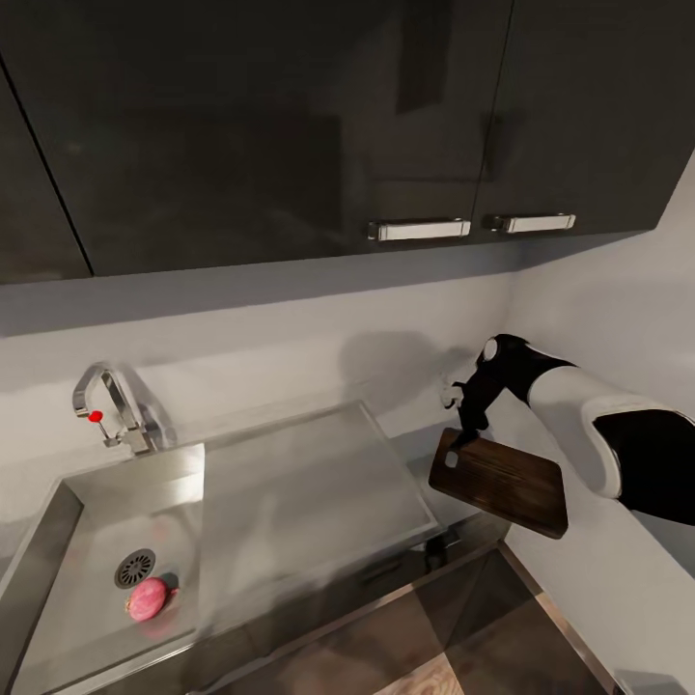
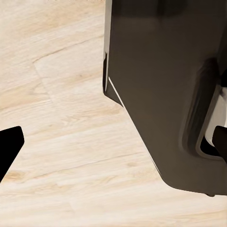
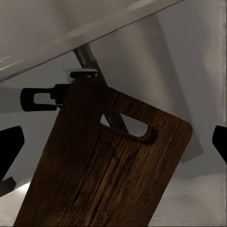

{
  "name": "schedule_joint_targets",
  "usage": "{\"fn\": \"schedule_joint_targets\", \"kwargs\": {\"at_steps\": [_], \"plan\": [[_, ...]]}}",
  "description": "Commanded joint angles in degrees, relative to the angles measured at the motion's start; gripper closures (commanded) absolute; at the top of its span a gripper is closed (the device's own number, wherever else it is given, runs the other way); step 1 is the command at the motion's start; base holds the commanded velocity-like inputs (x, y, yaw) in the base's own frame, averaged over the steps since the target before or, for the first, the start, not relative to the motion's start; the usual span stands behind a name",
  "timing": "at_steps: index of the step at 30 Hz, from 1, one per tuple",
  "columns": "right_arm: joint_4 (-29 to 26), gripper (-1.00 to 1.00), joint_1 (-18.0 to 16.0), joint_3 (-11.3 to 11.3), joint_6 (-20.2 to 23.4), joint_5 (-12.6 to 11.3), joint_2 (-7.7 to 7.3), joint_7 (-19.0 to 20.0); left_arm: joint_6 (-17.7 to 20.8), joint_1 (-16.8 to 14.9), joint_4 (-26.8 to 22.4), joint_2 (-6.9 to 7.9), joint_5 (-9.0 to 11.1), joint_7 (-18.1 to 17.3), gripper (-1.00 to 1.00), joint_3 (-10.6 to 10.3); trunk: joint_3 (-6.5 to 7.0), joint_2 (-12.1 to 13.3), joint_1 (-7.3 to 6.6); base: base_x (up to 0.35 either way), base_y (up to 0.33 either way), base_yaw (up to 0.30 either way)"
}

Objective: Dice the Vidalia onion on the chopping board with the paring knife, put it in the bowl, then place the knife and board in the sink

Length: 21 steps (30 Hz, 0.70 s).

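Vidalia onion (image 1: 147, 598) sits in sink (image 1: 58, 541) basin near the drain, far left. Chopping board (image 1: 502, 480) is below the open right pincer (image 1: 470, 431), resting on the countertop past the drainboard's right edge. Onion lies well left; left pincer state: can't tell.

You see brushed, softly reflective steel in the sink (image 1: 290, 483); beside it, the chopping board (image 1: 502, 480) is dark grained wood, and above it the cabinets (image 1: 290, 125) are glossy black.
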Motion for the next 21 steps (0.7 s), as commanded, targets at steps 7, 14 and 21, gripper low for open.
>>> {"fn": "schedule_joint_targets", "kwargs": {"at_steps": [7,14,21], "plan": [[-5.6,-1.0,0.0,0.4,-0.4,-0.2,-2.59,0.6,-0.3,0.0,0.1,0.0,0.3,-0.1,-1.0,0.1,-0.11,-0.1,0.04,0.0,0.0,0.0],[-6.3,-1.0,0.0,0.4,-0.4,-0.3,-3.55,0.7,-0.3,0.0,0.1,0.0,0.3,-0.1,-1.0,0.1,-0.11,-0.1,0.04,0.0,0.0,0.0],[-6.3,-1.0,0.0,0.3,-0.2,-0.6,-3.09,-0.3,-0.3,0.0,0.1,0.0,0.3,-0.1,-1.0,0.1,-0.11,-0.1,0.04,0.0,0.0,0.0]]}}
